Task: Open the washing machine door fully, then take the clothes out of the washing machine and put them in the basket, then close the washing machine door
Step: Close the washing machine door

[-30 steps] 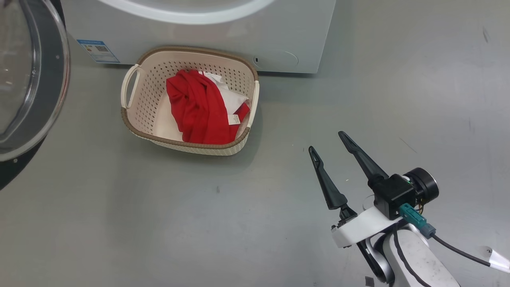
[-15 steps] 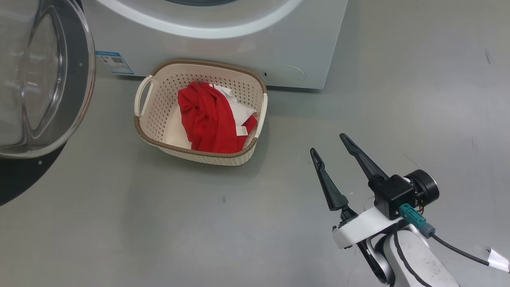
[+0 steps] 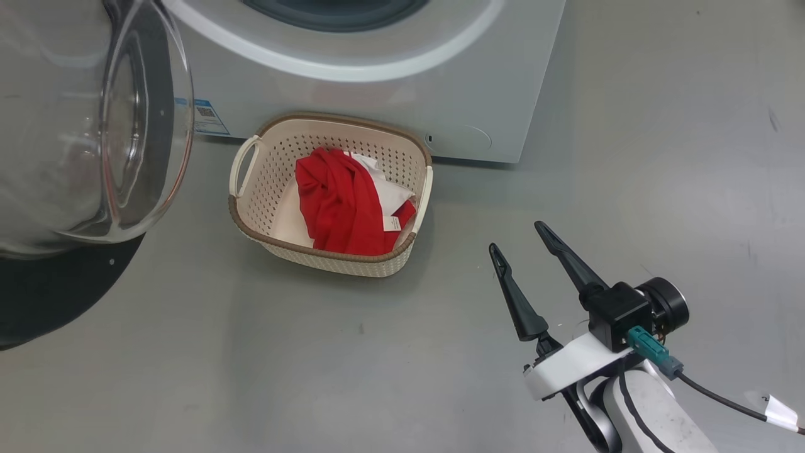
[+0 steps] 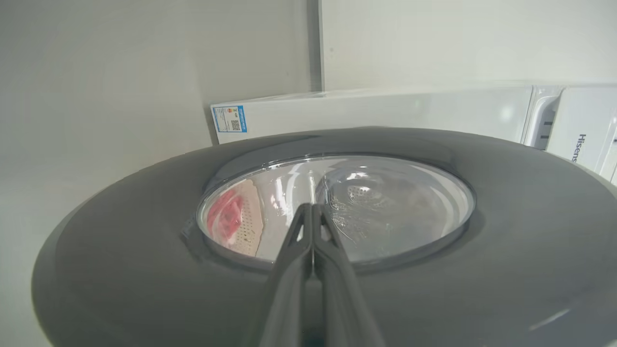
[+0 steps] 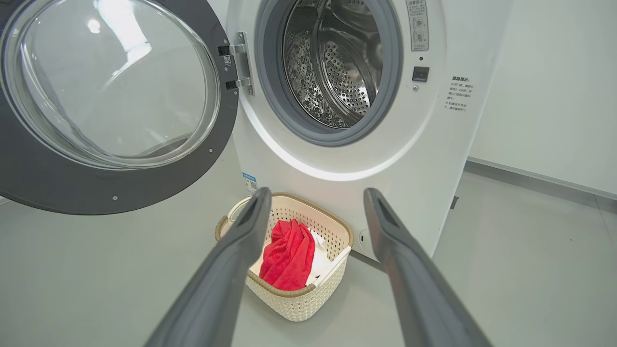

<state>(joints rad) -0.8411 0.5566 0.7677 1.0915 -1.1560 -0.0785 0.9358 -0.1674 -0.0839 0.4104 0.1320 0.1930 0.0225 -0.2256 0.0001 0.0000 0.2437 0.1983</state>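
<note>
White washing machine (image 4: 385, 111) lettered "Hisens", blue sticker (image 4: 229, 118), red clothes (image 3: 343, 204), left jaws together, right jaws spread

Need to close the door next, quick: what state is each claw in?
Left claw: shut, holding nothing, pointed at the door.
Right claw: open, holding nothing.

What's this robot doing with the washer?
The robot is unloading the washing machine. The red clothes already lie in the basket, and the drum looks empty. The washing machine door stands open; the shut left gripper points at its outer face, perhaps to push it closed. The right gripper is open, holding nothing.
</note>
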